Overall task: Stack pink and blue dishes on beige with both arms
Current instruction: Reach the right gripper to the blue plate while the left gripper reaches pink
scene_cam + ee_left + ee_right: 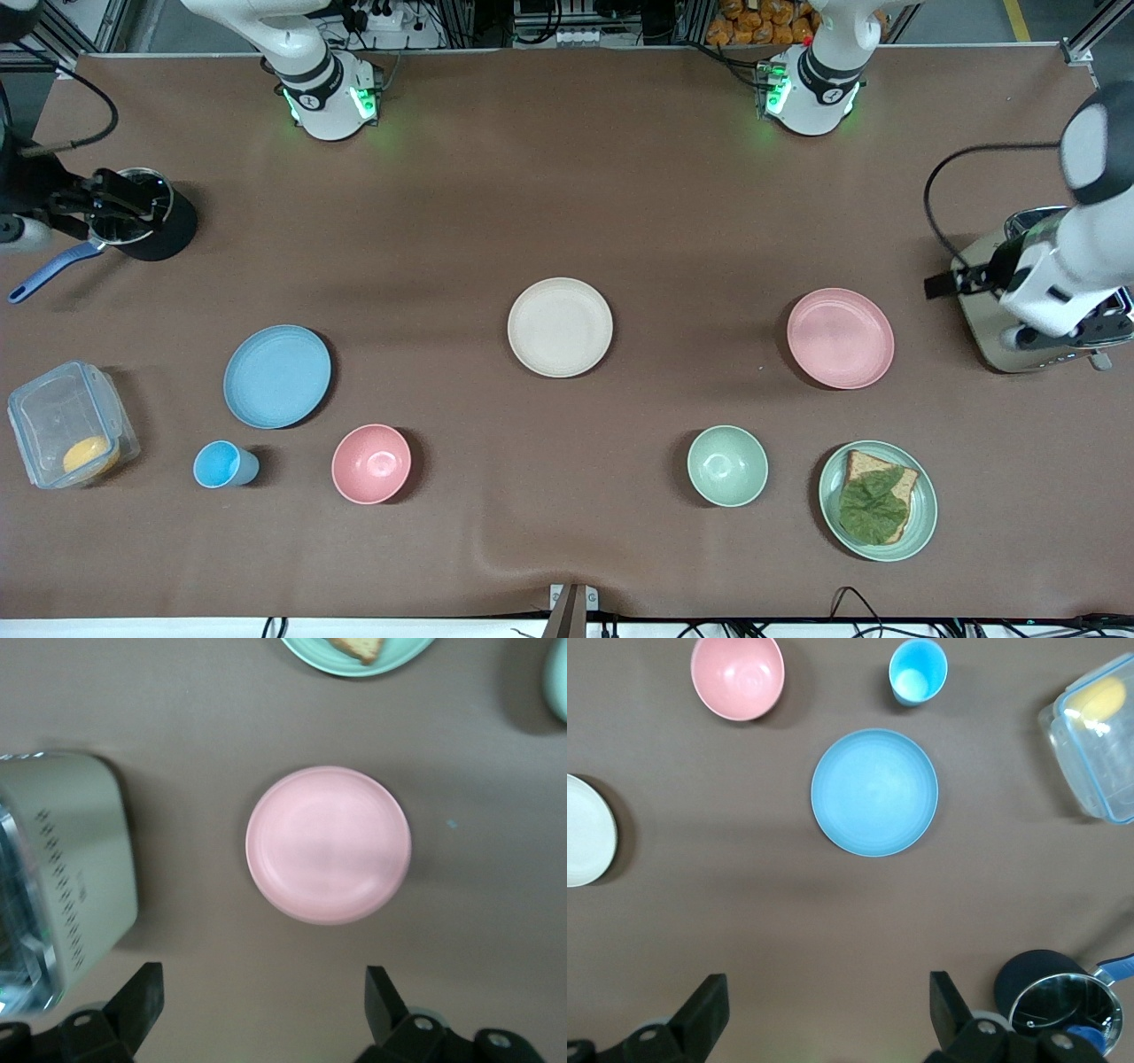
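A brown matte cloth covers the table [567,204]; along its edge by the robot bases stand metal frame rails, cables and a heap of orange packets.

Plates number four: one beige plate [560,327] at the centre, one pink plate [840,338] at its 3 o'clock toward the left arm's end, one blue plate [277,376] at about 8 o'clock toward the right arm's end, and one pale green plate [877,501] carrying bread and a leaf, at the pink plate's 5 o'clock. None touches another.

Bowls number two: a pink bowl [371,463] and a green bowl [727,465], both nearer the front camera than the beige plate. There is one blue cup [225,464], one clear lidded box [71,436] with something yellow inside, one pot [142,217] with a blue handle, and one toaster [1036,301].

The left tool [266,1010] hangs over the table just beside the toaster, looking down at the pink plate, jaws spread wide and empty. The right tool [828,1014] hangs by the pot, facing down toward the blue plate, jaws likewise wide and empty.
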Robot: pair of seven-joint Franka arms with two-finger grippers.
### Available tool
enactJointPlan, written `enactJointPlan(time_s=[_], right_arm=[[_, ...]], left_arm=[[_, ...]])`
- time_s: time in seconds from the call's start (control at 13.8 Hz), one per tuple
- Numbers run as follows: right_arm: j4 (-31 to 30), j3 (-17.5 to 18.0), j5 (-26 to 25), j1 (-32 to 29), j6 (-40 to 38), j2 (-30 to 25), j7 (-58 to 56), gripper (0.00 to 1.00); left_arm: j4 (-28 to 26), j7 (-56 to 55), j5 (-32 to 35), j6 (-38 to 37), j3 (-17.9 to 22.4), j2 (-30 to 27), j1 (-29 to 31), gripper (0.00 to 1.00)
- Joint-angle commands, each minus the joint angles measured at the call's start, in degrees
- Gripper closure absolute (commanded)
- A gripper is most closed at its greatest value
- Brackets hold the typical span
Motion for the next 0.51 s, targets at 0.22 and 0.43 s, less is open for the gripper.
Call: enactJointPlan(time_s=[0.22, 0.43], right_arm=[[-7.32, 0.42, 0.80, -5.79, 11.61, 12.45, 0.65, 0.00], [-8.13, 0.42, 0.80, -7.20, 15.76, 18.51, 0.30, 0.00]], left_arm=[[-20.07, 0.36, 0.76, 26.63, -0.29, 0.45, 4.19, 0.00], [-22.54, 0.36, 0.76, 35.08, -0.38, 5.55, 6.91, 0.00]])
